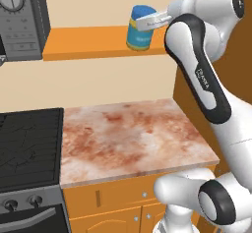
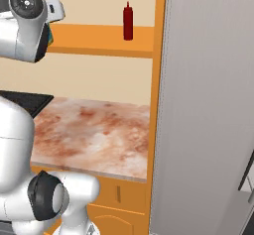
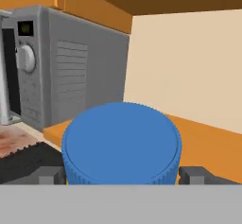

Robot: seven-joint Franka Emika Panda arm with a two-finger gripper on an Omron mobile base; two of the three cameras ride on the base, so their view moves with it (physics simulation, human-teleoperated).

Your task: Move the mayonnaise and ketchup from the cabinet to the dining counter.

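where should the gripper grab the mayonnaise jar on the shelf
Probably across the ribbed blue lid or the round body just below it, coming from the open front of the shelf. The mayonnaise jar stands upright and is short and wide, so opposite sides suit a flat pinch. The open gripper already has a fingertip on each side of the lid.

The left base view looks forward and down from behind the arm, which rises at lower right, over the marbled surface to the orange cabinet shelf at upper left. The right base view takes the same surface and shelf from the other side. The hand view sits close above the mayonnaise lid, facing the microwave.
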